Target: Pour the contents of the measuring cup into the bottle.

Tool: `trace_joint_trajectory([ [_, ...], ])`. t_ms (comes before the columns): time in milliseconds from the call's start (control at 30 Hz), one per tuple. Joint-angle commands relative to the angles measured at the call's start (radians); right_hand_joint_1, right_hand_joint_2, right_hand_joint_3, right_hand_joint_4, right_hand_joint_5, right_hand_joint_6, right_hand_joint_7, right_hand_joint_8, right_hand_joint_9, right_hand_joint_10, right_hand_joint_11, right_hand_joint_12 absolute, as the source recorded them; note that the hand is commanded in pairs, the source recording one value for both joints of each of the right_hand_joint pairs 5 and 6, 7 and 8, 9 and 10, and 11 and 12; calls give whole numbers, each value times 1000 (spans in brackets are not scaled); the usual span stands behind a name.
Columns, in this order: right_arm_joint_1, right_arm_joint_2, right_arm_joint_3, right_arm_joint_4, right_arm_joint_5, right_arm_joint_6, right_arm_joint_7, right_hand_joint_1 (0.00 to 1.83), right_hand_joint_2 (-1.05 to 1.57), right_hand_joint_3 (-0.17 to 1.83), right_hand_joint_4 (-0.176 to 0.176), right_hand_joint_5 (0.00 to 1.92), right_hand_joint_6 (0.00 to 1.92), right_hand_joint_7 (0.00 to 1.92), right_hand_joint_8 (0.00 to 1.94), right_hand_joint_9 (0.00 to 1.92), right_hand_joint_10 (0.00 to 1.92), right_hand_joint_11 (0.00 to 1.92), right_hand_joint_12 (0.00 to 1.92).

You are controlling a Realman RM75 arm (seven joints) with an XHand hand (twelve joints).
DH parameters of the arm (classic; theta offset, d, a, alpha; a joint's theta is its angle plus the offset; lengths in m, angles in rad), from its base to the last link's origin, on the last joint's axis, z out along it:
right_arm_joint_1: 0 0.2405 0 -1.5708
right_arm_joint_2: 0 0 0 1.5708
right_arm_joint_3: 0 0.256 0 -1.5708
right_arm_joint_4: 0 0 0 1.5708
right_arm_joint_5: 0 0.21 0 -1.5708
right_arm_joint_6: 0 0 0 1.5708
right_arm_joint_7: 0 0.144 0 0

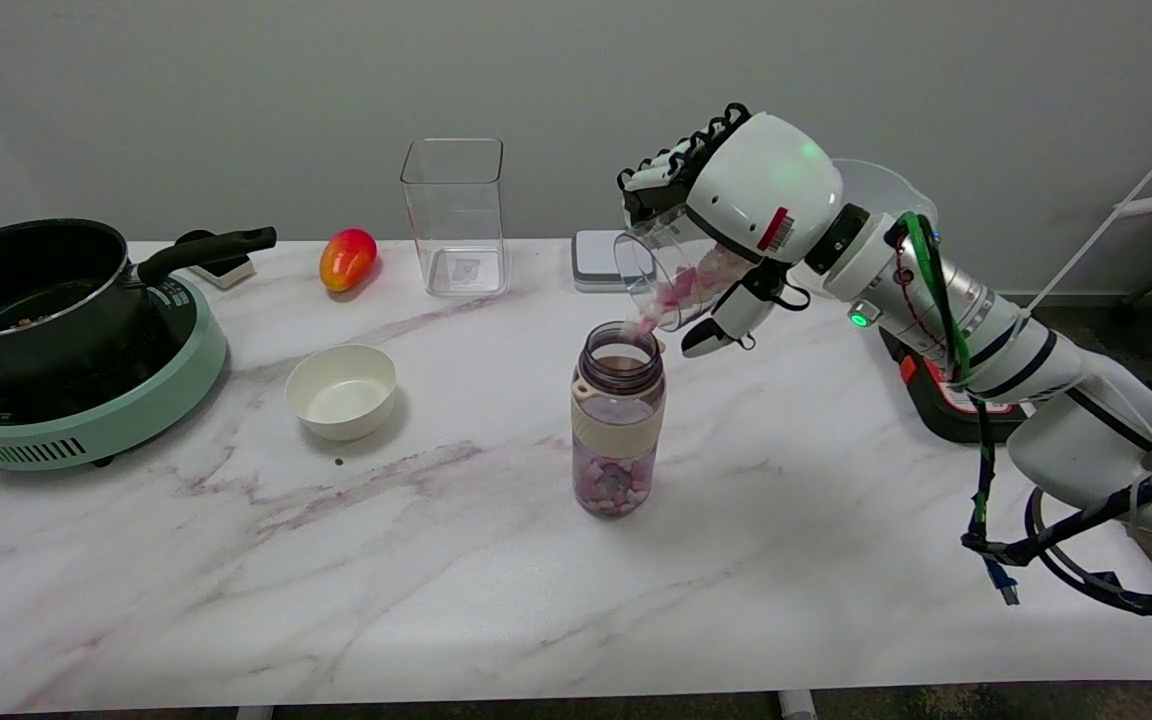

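Marbled white table (436, 560) under a plain grey wall — near its middle stands the bottle (618, 430), open-mouthed, its bottom already holding pink and white pieces. Above and just right of the mouth, the right hand (736, 235) grips the clear measuring cup (671, 275), tipped leftward so pieces spill from its lip toward the opening. Pouring looks under way — next, I judge, a steeper tilt with the lip kept over the mouth.
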Motion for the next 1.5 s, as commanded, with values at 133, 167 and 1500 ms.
trace_joint_trajectory([
  [133, 9, 4, 6, 7, -38, -4, 26, 1264, 1473, 282, 0, 1682, 1682, 1636, 1636, 1581, 1581, 1354, 1354],
  [167, 9, 4, 5, 7, -38, -4, 26, 1262, 1477, 281, 0, 1683, 1683, 1637, 1637, 1582, 1582, 1355, 1355],
  [1500, 41, 29, -23, 7, -47, -8, 26, 1225, 1532, 257, 0, 1713, 1713, 1650, 1650, 1592, 1592, 1370, 1370],
])
